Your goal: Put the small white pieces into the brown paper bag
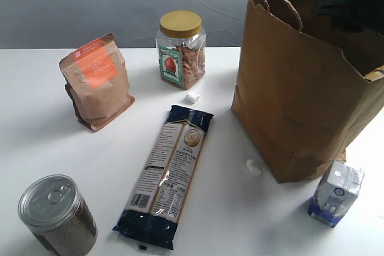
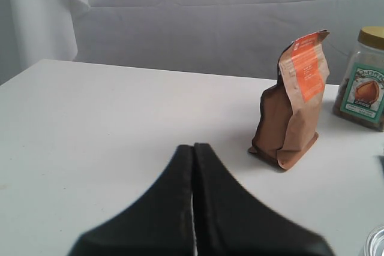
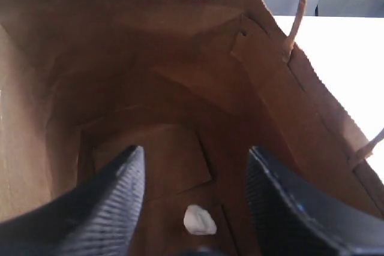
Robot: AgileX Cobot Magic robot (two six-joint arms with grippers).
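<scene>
Above the open mouth of the bag (image 3: pixel 150 58), the right gripper (image 3: pixel 195 166) hangs with its two dark ribbed fingers (image 3: pixel 114 208) spread wide, gripping nothing. Straight below, on the bag's creased brown floor, lies one white piece (image 3: pixel 199 220), clear of both fingers. A twisted paper handle (image 3: pixel 298 10) rises at the rim beside the gripper. From the exterior view the bag stands upright on the right of the white table (image 1: pixel 36 142), the tallest thing there, with the arm showing only as a dark shape over its far rim. A second piece (image 1: pixel 254 167) lies on the table just beside the bag's near bottom corner. A third piece (image 1: pixel 192 97) lies just in front of the yellow-lidded jar (image 1: pixel 181 49), well apart from the bag. A long dark packet (image 1: pixel 168 175) lies flat to the left of the second piece and in front of the third, a carton (image 1: pixel 337 193) stands near the bag's front right corner, and a tin (image 1: pixel 57 214) stands at the near left. The left gripper (image 2: pixel 193 196) is well above bare table, its fingers pressed flat together and holding nothing, with the orange-labelled pouch (image 2: pixel 294 106) upright some way ahead of it.
</scene>
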